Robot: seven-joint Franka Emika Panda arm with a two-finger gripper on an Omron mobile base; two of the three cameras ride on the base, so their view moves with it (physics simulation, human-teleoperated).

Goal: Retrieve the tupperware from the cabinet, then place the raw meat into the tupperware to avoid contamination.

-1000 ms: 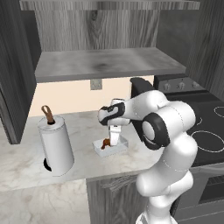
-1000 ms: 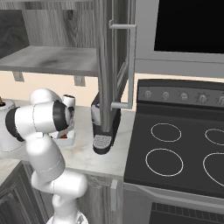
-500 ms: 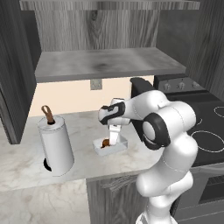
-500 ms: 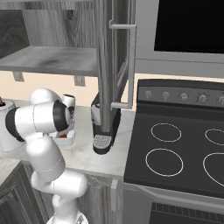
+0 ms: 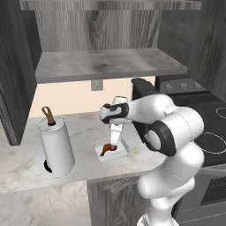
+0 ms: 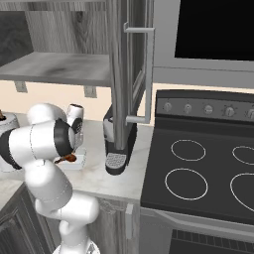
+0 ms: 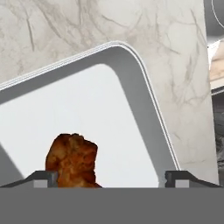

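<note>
White and dark-jointed, the arm rises at the near edge of the counter (image 5: 26,163), folds at its elbow and reaches left and down, so that the gripper (image 5: 114,142) points at the tupperware (image 5: 122,152) from just above. In the hand view the two finger tips (image 7: 43,178) stand wide apart, one at each side of the picture, with nothing clamped between them. The raw meat (image 7: 73,159) lies inside the tupperware (image 7: 144,100), close to the left finger tip; whether it touches that tip cannot be told. From the left base camera the raw meat (image 5: 106,148) shows as a brown piece on the container's floor, at its left side, right under the gripper.

The tupperware sits flat on the pale marble counter, a little back from the near edge, with bare marble around all its sides. Well to its left stands the paper-towel roll (image 5: 55,145) on its holder, a brown loop-topped rod (image 5: 48,115) rising from it. To the right of the container, in the right base view, a dark coffee machine (image 6: 118,149) stands by the black stove (image 6: 198,173).

Above and behind, the cabinet (image 5: 106,64) hangs open, its grey shelf bare. One open door (image 6: 130,64) with a long bar handle (image 6: 148,74) juts out over the coffee machine, to the right of the arm.
</note>
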